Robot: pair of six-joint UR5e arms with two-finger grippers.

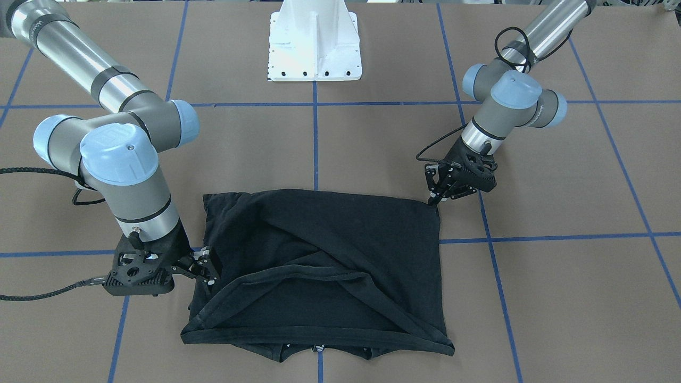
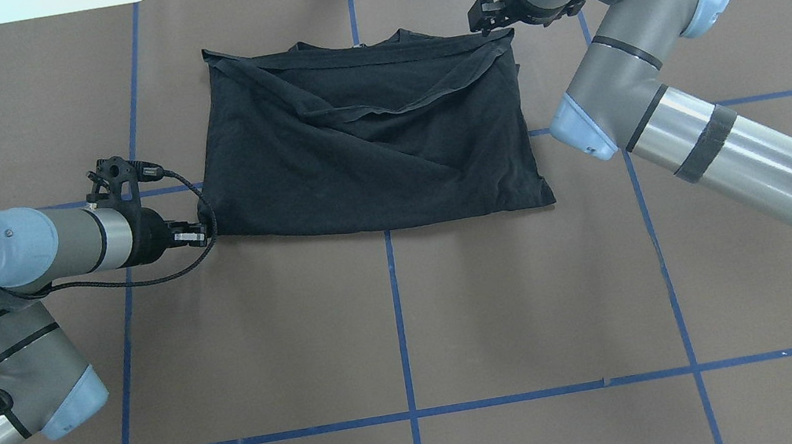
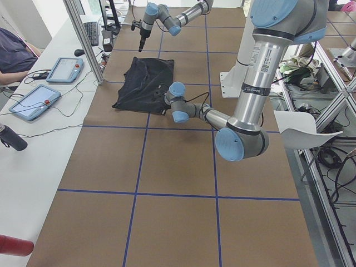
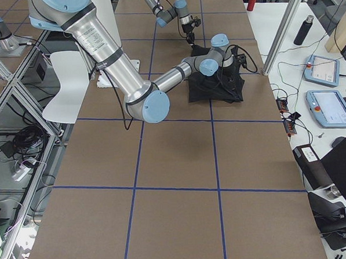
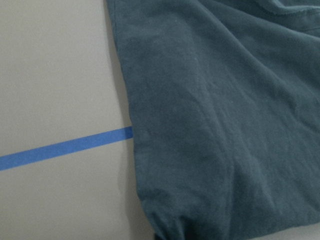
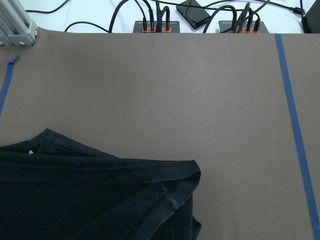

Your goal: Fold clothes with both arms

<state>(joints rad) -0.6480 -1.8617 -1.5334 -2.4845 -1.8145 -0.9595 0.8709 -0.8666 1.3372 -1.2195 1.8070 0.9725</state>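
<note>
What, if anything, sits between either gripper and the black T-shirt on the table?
Nothing visible does. The left gripper is right at the near left corner of the T-shirt, and the right gripper is at its far right corner. Only brown table with blue tape lines shows around it. The left one has closed on cloth; whether the right one has cannot be told.

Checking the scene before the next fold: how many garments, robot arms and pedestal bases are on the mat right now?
Garments: 1, the black T-shirt
Robot arms: 2, the left arm and the right arm
Pedestal bases: 1, the white pedestal base
Total: 4
</note>
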